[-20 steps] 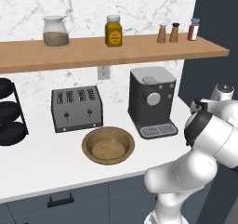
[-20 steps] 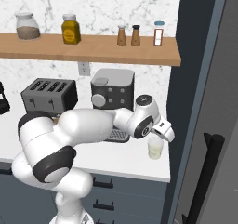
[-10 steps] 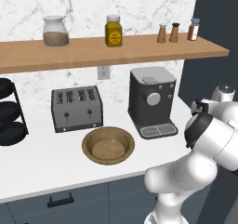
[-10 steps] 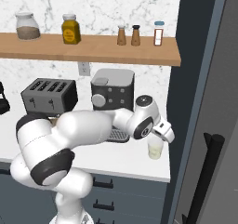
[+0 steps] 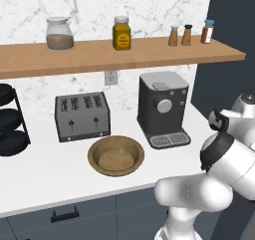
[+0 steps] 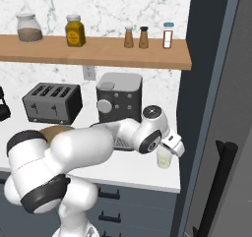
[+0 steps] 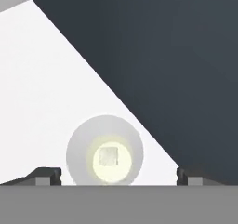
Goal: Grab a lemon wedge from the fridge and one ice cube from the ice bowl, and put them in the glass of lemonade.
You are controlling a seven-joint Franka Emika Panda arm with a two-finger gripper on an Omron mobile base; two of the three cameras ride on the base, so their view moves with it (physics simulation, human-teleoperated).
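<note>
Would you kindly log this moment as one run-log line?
gripper: jaws open, above glass of lemonade | ice cube: in glass | ice bowl: on counter

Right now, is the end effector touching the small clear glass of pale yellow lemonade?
Apart. In the hand view the end effector is open, with its dark fingertips set well clear of the small clear glass of pale yellow lemonade on both sides.

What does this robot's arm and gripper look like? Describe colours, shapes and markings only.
The arm is made of glossy white, rounded, bulbous segments joined by dark grey to black bands at the joints, with a round dark cap on one joint near the wrist. The gripper has two small, dark, blocky finger tips. No cables are visible.
</note>
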